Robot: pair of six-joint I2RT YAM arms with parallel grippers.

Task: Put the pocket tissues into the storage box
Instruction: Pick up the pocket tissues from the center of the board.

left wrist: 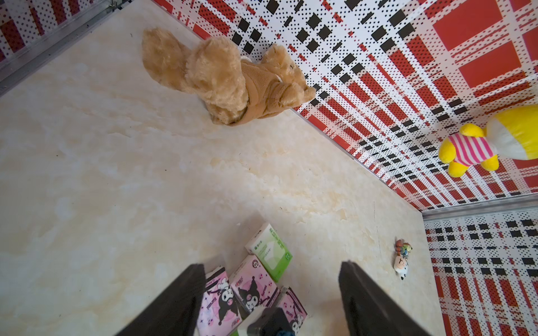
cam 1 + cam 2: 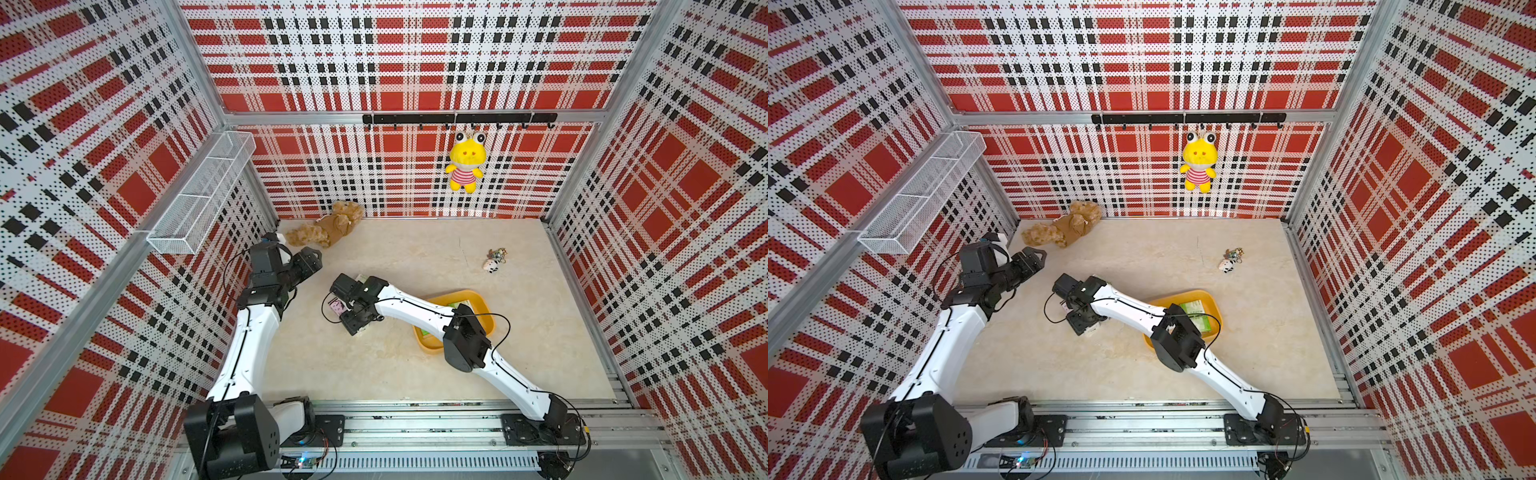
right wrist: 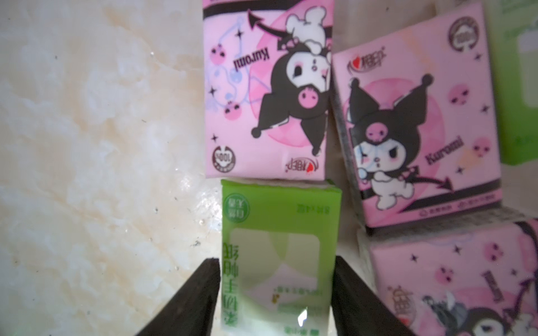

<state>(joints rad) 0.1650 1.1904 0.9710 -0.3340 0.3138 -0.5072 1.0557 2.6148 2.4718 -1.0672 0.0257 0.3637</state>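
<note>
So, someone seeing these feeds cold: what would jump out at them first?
Probably the yellow frog toy hanging from the black hook rail against the loud red plaid walls. Next, the right tool closing around a green tissue pack, with pink cartoon packs right beside it. The orange tray sits partly beneath the right arm, green packs inside.

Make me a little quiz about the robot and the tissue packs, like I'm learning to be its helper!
1. How many pink tissue packs show in the right wrist view?
2. Which does the right end effector straddle? A) a pink tissue pack B) a green tissue pack C) nothing
3. True or false: the left end effector holds a pack.
Key: 1 three; 2 B; 3 false.
</note>
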